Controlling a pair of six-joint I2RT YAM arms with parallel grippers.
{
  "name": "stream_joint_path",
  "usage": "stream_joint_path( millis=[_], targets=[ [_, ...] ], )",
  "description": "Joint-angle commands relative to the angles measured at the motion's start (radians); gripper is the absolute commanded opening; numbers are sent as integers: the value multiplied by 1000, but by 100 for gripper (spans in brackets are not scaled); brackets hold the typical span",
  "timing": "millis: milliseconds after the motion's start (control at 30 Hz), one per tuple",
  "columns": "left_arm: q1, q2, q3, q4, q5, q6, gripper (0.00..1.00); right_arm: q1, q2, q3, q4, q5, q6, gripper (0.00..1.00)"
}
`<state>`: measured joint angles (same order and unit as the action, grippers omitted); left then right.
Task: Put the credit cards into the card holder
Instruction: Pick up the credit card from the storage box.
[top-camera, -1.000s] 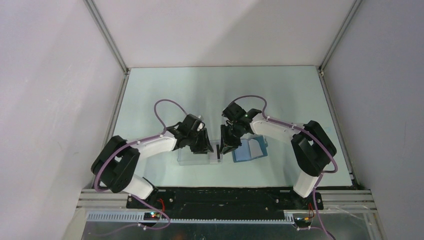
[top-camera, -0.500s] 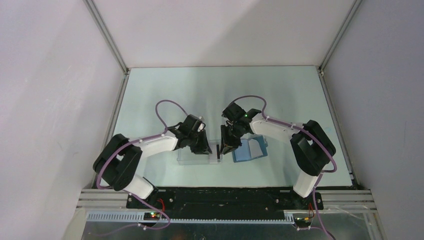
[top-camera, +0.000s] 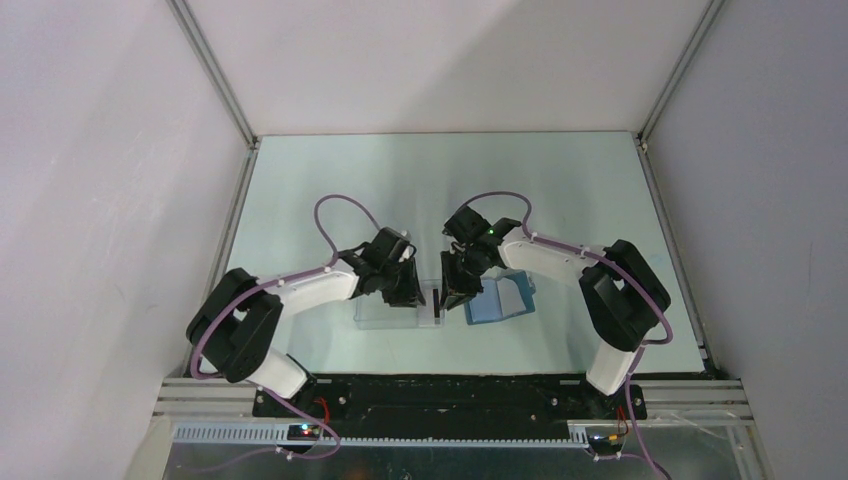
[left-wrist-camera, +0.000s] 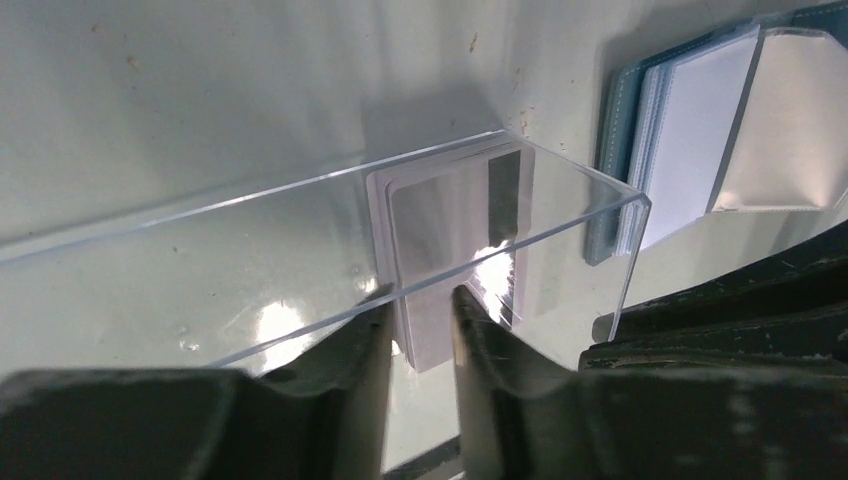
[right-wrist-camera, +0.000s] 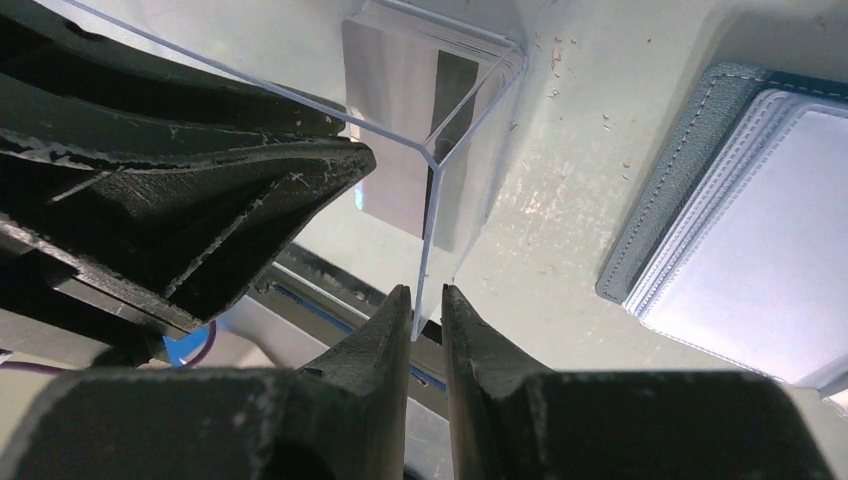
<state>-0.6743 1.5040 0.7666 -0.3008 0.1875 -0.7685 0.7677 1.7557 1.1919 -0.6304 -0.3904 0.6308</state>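
Whitish plastic with a black stripe along 1 edge, the credit cards (left-wrist-camera: 450, 215) lay as a small stack flat on the floor of the clear box (left-wrist-camera: 300, 183). They sat against the box's end wall nearest the card holder (left-wrist-camera: 612, 150). The holder lay open on the table just outside that end, its transparent sleeves facing up.

The left gripper (left-wrist-camera: 420, 305) hung inside the box with its 2 fingers drawn to a narrow gap over the near end of the stack. Whether they pinched a card or only sat above it could not be told. The right gripper (right-wrist-camera: 427, 300) was clamped on the box's corner wall, apparently to steady it.

By their look, the cards would be light, thin, stiff and slick. They lay flush, so the top one offered little edge to catch. A hold would probably need a short end tipped up or slid past the stack, then pinched across both faces. The box also looked light and might skate if released.

The table (top-camera: 400, 180) was a pale, smooth, faintly glossy sheet, speckled with crumbs near the holder. White walls (top-camera: 450, 70) closed 3 sides, and the 2 arms met closely at the middle.
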Motion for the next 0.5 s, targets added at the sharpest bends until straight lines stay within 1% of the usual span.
stream_joint_path(
  millis=[0,100,200,333,433,467],
  targets=[
    [-11,-2,43,-24,-33,22,28,7,4,2,-3,-1,-16,22],
    [-17,3,52,-25,-31,28,22,8,5,2,-4,0,-17,22],
    [-20,13,58,-28,-29,31,22,9,7,2,-2,-2,-17,22],
    [-21,20,62,-35,-39,31,27,9,7,3,-3,-4,-18,22],
    [-23,19,68,-48,-51,30,35,10,10,2,-3,-5,-19,22],
    [-25,19,69,-50,-56,29,36,11,10,2,-3,-5,-19,22]
  ],
)
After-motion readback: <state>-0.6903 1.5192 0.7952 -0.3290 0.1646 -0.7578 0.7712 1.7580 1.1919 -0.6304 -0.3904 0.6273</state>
